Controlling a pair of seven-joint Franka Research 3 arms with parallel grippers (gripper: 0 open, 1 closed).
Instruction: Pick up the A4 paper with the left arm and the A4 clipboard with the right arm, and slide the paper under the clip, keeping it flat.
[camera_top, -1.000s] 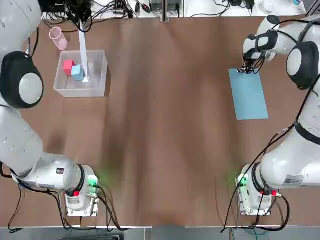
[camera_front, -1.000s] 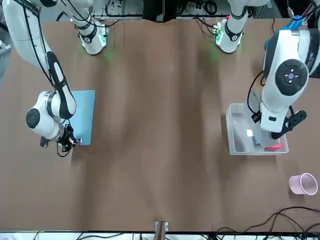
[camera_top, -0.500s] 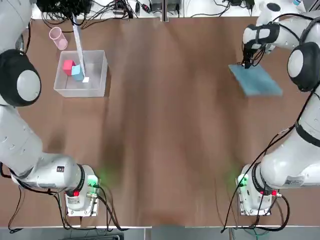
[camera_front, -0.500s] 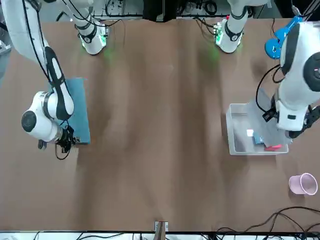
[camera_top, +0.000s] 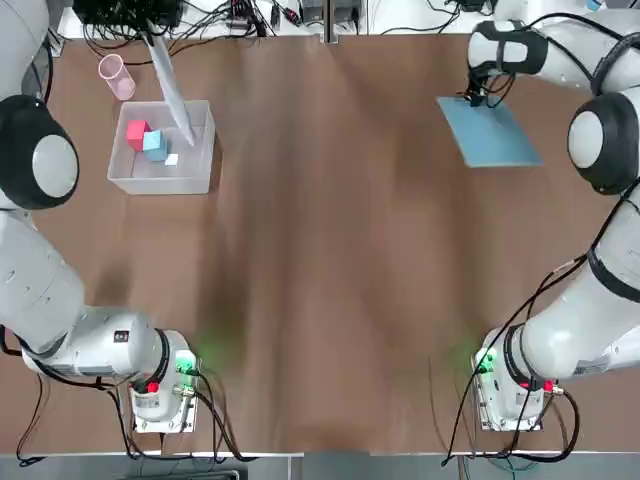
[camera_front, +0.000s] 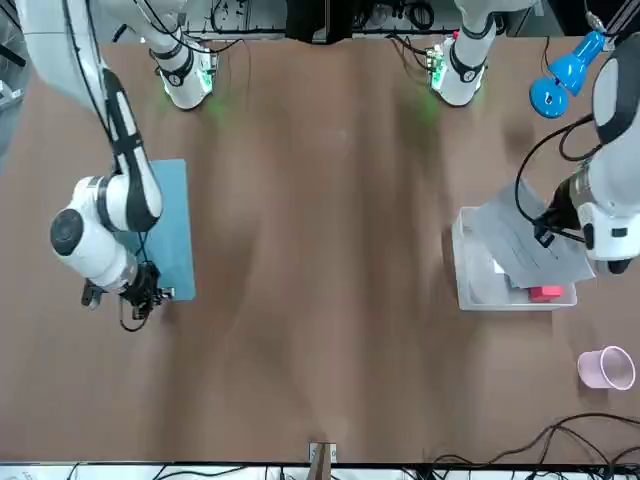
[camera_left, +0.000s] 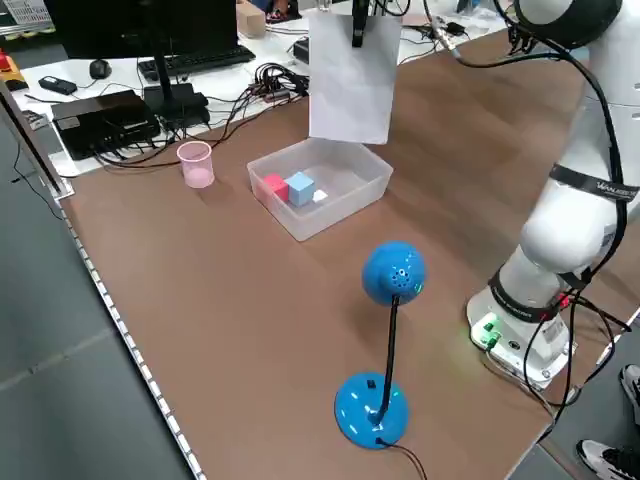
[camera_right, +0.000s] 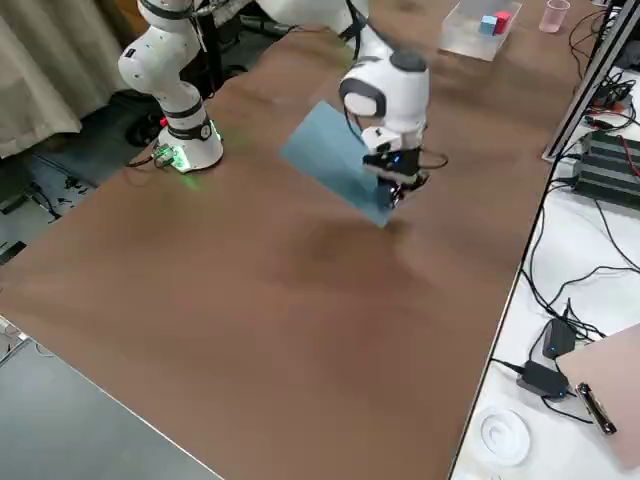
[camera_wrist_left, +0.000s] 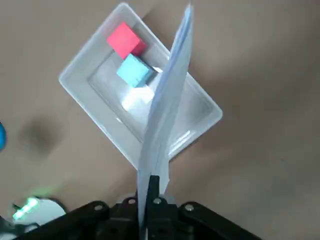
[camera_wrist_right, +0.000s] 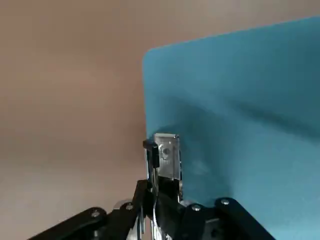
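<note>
My left pincer (camera_wrist_left: 148, 200) is clenched on the A4 paper (camera_left: 348, 85), which hangs above the clear bin (camera_top: 160, 150). My right pincer (camera_wrist_right: 156, 187) grasps the A4 clipboard (camera_top: 490, 132) at the clip (camera_wrist_right: 167, 155), tilted above the surface (camera_top: 330, 260).

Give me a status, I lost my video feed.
Left gripper shut on the A4 paper, hanging over the clear bin. Right gripper shut on the A4 clipboard at the clip, lifted. Nothing between them.
</note>
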